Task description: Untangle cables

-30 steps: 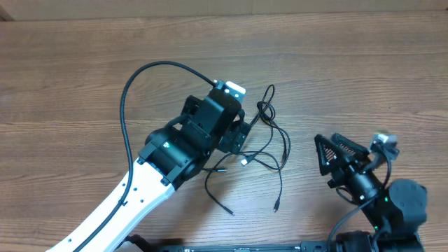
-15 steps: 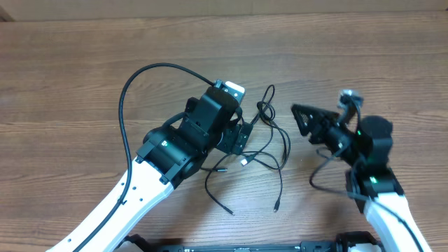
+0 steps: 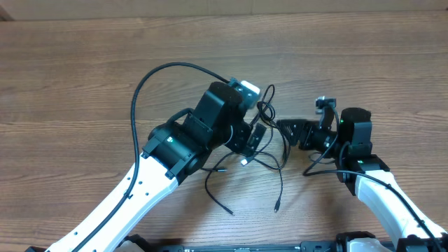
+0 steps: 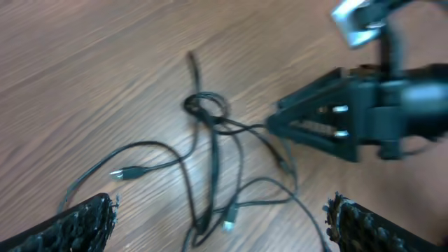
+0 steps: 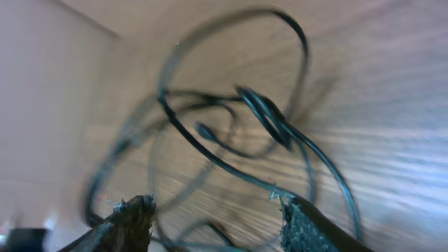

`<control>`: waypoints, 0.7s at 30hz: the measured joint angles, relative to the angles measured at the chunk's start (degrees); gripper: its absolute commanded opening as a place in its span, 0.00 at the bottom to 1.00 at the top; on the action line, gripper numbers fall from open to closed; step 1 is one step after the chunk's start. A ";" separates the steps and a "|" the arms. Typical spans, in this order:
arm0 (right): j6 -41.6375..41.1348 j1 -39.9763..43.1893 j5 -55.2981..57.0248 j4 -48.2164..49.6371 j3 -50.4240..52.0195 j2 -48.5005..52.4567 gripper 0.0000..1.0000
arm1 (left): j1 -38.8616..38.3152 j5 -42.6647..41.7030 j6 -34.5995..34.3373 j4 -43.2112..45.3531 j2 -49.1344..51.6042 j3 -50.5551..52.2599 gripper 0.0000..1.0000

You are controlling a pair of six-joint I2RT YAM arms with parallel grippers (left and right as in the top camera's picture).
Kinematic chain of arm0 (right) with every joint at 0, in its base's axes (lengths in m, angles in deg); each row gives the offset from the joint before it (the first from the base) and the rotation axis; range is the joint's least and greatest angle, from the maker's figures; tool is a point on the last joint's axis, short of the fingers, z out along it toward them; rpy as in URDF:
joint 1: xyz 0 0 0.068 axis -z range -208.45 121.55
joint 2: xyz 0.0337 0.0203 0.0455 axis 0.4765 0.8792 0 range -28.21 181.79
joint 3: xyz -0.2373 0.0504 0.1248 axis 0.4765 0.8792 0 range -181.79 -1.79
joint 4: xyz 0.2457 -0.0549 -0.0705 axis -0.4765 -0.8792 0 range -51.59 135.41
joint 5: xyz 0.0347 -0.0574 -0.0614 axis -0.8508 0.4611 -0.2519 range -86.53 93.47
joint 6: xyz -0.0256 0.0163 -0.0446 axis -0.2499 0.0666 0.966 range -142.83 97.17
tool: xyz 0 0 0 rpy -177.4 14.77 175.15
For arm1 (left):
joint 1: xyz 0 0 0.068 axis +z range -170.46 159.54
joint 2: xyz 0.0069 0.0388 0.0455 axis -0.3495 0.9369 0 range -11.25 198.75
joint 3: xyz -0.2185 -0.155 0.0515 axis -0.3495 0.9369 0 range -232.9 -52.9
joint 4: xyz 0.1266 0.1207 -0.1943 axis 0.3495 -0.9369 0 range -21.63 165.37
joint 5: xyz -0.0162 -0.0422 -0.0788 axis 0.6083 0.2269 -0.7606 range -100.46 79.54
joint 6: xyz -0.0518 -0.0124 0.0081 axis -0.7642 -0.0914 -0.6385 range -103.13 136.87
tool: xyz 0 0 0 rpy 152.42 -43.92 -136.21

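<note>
Lying in a loose tangle on the table, the cables sit just right of centre in the overhead view. A small knot of tight loops forms the top of the tangle, with one short strand poking up past it toward the frame's top. Below the knot, several strands fan downward, and two long ends trail toward the bottom edge, each finishing in a small plug. The left wrist view shows another plug lying at the left of the spread.

The left end effector hangs over the tangle's left side. In its own wrist view the jaws are spread wide, one finger in each bottom corner, and nothing is between them but cables lying flat on the wood.

The right end effector comes in from the right, with its tip at the tangle's right edge, near the knot. Its wrist view is blurred. The two fingers stand apart at the bottom of the frame, with loops of cable ahead of them. One strand passes close to the right-hand finger, but whether it touches cannot be told. No cable is clamped.
</note>
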 measured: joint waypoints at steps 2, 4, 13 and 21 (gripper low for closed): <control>3.67 0.00 2.73 -2.95 -0.04 0.00 0.63 | 0.00 -1.92 1.16 0.17 0.00 0.00 1.00; 6.58 0.00 4.98 -4.17 -0.02 0.00 0.63 | 0.00 -2.97 1.75 0.22 0.07 0.00 1.00; 13.07 0.00 9.53 -4.39 -0.02 1.46 0.67 | 0.00 -4.98 2.84 2.27 3.89 -0.02 1.00; 14.08 0.00 9.86 -3.17 -0.04 6.08 0.69 | 0.00 -9.94 7.26 1.16 4.63 -0.02 1.00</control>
